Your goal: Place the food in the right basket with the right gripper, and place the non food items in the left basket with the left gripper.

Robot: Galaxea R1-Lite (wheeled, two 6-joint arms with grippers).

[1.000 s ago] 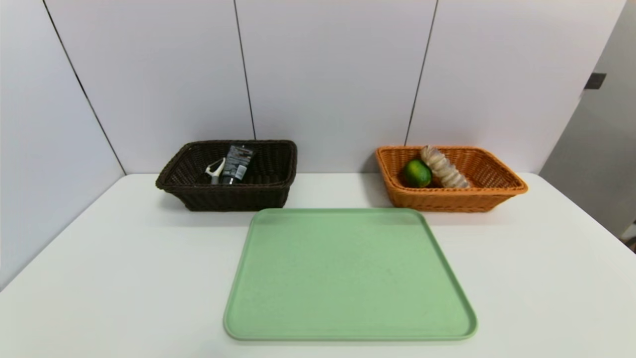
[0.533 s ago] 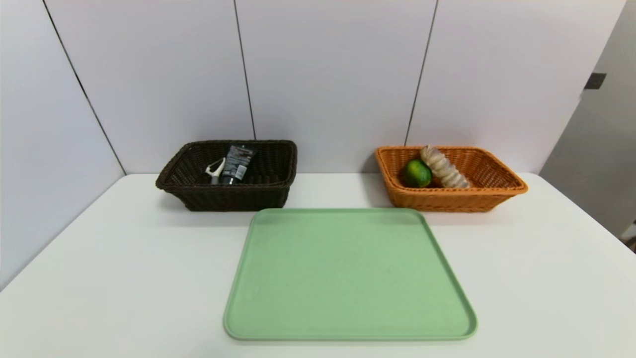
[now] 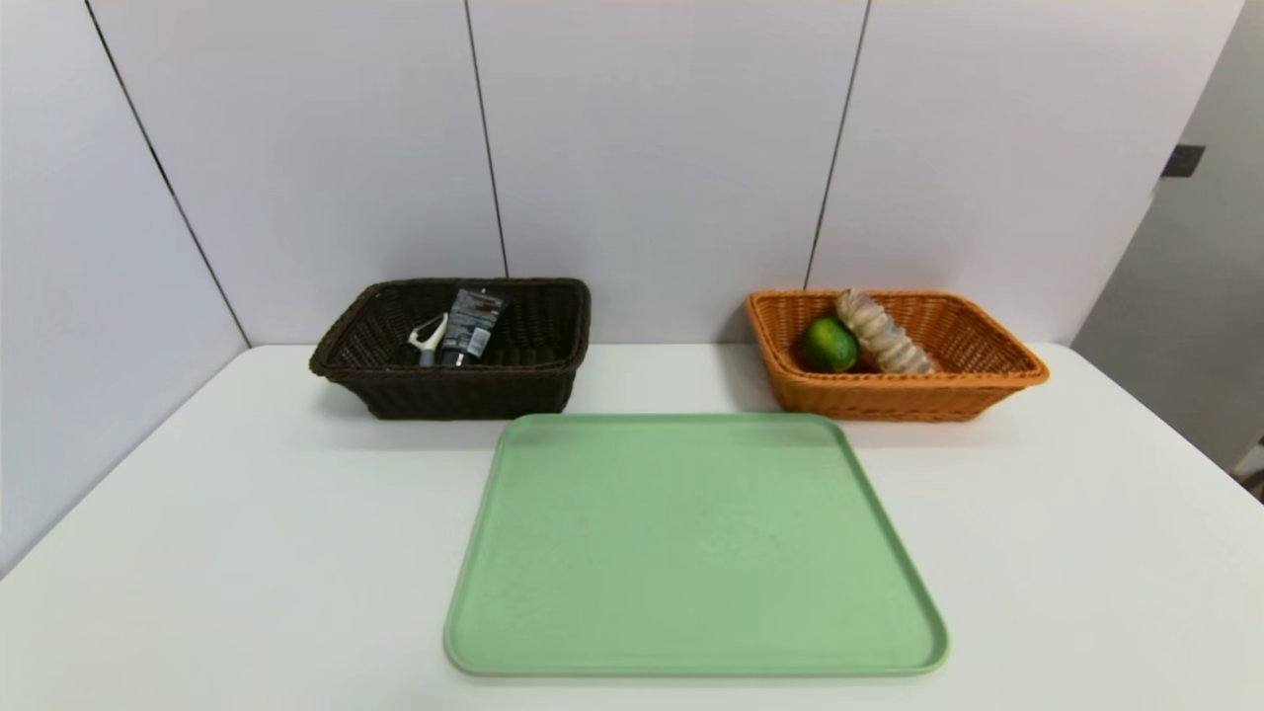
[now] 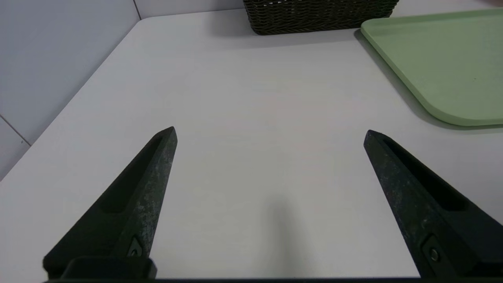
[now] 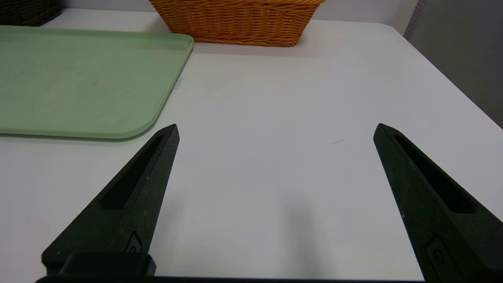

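A white table [image 3: 296,533] stands against pale wall panels [image 3: 652,148].

At the far left is the left gripper [image 4: 270,128], seen in its own wrist view above the white tabletop, on the left side of the table. Its two dark, tapering fingers stand wide apart, with only bare tabletop showing between them.

Toward the back of the table, left of centre, sits the left basket [image 3: 474,395], a rectangular one of dark brown wicker. Inside it, on the left, lies a white Y-shaped peeler [image 3: 429,338] with a grey handle, its forked head raised. Just to the right of the peeler, a black squeeze tube [image 3: 474,324] with printed text and a pale label leans at a slant in the same basket.

In the middle, nearer the viewer than both baskets, a flat, light green tray [image 3: 691,543] with rounded corners and a low rim lies on the table.

At the back, right of centre, sits the right basket [image 3: 894,400], woven in orange wicker with flared sides. In its left part rests a round green lime [image 3: 829,344]. Right beside the lime, a twisted bread loaf [image 3: 882,334], beige with purplish stripes, lies diagonally, its upper end by the back rim.

Farthest right, the right gripper [image 5: 276,125] is over the table's right side, its dark fingers also spread wide around nothing.
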